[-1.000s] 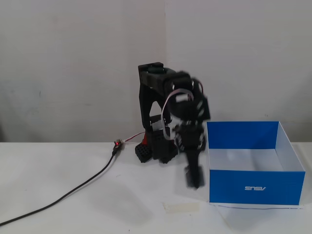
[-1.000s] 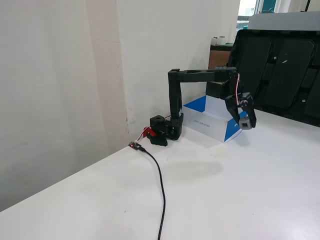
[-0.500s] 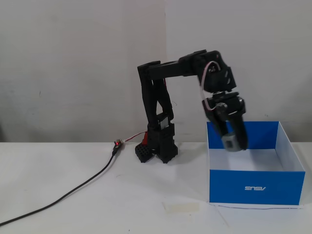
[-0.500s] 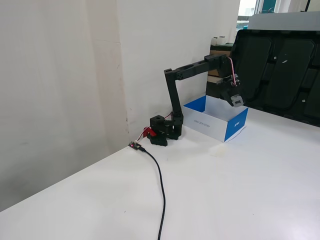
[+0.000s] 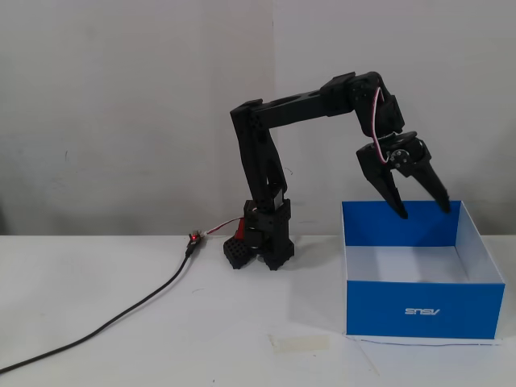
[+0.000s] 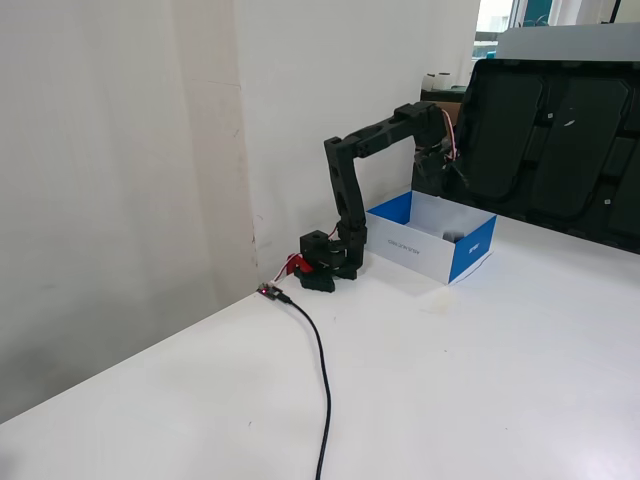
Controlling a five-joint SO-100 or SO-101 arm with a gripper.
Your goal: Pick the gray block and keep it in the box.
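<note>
The blue box (image 5: pixel 423 310) with a white inside and an ASUS logo stands on the white table, right of the arm's base (image 5: pixel 266 238). My gripper (image 5: pixel 422 212) hangs just above the box's back part, jaws spread wide and empty. In the other fixed view the gripper (image 6: pixel 447 172) is over the box (image 6: pixel 476 250), and a small gray shape, the gray block (image 6: pixel 454 237), lies on the box's floor near the blue wall. The front wall hides the block in the view with the logo facing the camera.
A black cable (image 5: pixel 121 316) runs from a small board (image 5: pixel 193 239) by the base to the table's left front. A strip of tape (image 5: pixel 300 343) lies before the box. A wall stands close behind. A large black panel (image 6: pixel 560 150) stands beyond the box.
</note>
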